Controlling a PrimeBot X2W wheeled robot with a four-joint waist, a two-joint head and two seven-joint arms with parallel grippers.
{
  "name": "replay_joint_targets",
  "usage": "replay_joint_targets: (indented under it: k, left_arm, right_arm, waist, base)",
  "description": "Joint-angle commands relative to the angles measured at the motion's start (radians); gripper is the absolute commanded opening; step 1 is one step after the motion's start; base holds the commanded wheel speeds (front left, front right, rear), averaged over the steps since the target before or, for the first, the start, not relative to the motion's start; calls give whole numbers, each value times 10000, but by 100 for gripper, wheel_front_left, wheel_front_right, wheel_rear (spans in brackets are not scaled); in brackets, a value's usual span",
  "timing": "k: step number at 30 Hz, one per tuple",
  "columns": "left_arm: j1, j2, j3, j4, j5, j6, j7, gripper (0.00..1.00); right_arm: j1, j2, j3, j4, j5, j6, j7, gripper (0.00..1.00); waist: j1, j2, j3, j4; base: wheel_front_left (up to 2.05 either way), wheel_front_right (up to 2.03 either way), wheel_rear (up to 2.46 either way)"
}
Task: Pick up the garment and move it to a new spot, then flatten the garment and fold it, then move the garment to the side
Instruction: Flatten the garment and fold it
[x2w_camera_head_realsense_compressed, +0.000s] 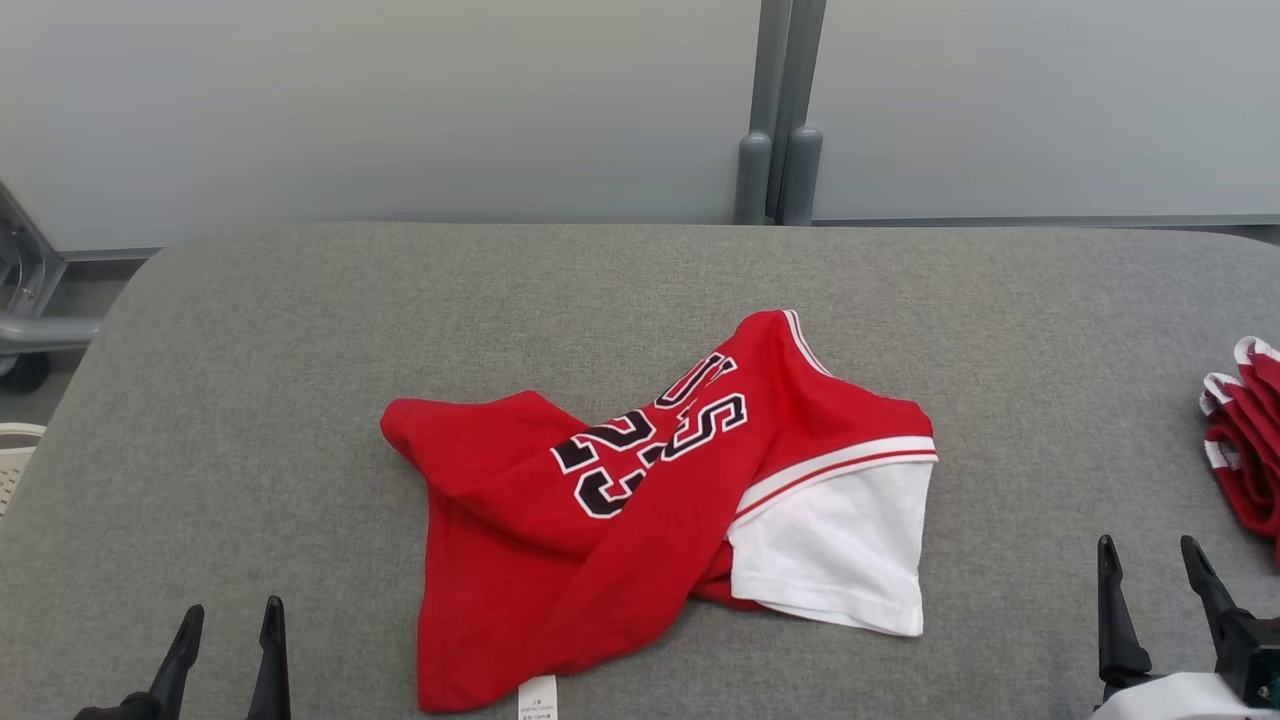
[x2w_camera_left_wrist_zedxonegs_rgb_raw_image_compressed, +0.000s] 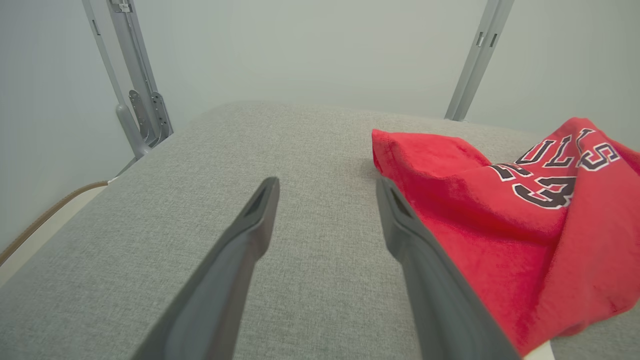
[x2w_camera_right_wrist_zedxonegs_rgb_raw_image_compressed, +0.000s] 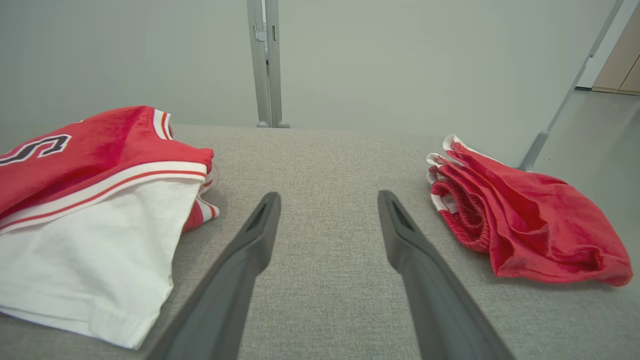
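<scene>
A crumpled red garment (x2w_camera_head_realsense_compressed: 640, 500) with black-and-white lettering and a white sleeve lies in the middle of the grey padded table (x2w_camera_head_realsense_compressed: 300, 350). It also appears at the right of the left wrist view (x2w_camera_left_wrist_zedxonegs_rgb_raw_image_compressed: 500, 215) and at the left of the right wrist view (x2w_camera_right_wrist_zedxonegs_rgb_raw_image_compressed: 95, 200). My left gripper (x2w_camera_head_realsense_compressed: 230, 625) stands open at the lower left, its fingers apart and empty, just left of the garment's edge (x2w_camera_left_wrist_zedxonegs_rgb_raw_image_compressed: 327, 187). My right gripper (x2w_camera_head_realsense_compressed: 1150, 560) stands open at the lower right, empty, between the garment and another red cloth (x2w_camera_right_wrist_zedxonegs_rgb_raw_image_compressed: 327, 200).
A second red cloth with white-trimmed edges (x2w_camera_head_realsense_compressed: 1245, 440) lies bunched at the table's right edge (x2w_camera_right_wrist_zedxonegs_rgb_raw_image_compressed: 520, 220). Grey partition panels with metal posts (x2w_camera_head_realsense_compressed: 780, 130) stand behind the table. A pale basket (x2w_camera_head_realsense_compressed: 15, 455) sits off the table's left side.
</scene>
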Motion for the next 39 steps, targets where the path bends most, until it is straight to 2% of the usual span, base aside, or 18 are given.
replay_joint_targets:
  k: [1,11,31,35,39]
  left_arm:
    - [-137,6,-4,13,-86,-28,-30,100]
    - [-104,-222,107,-33,-140,-30,-30,100]
    - [108,-146,-164,-39,-64,-29,-30,100]
    - [65,193,-892,477,-280,-30,164,100]
    - [-111,286,-1069,581,-706,10,1106,100]
  right_arm:
    - [-44,-31,15,-48,39,-3,-29,100]
    - [-55,-32,98,-79,89,-3,-29,100]
    - [-87,-31,337,11,179,-3,-29,100]
    - [-132,-31,823,301,434,-1,-29,100]
    - [-317,-95,1746,748,918,-3,201,100]
  waist:
    - [0,120,-4,12]
    - [0,120,-103,59]
    - [0,120,-108,-167]
    - [0,120,-116,-180]
    - [0,120,-55,-173]
  base:
    - [0,0,0]
    - [0,0,0]
    - [0,0,0]
    - [0,0,0]
    - [0,0,0]
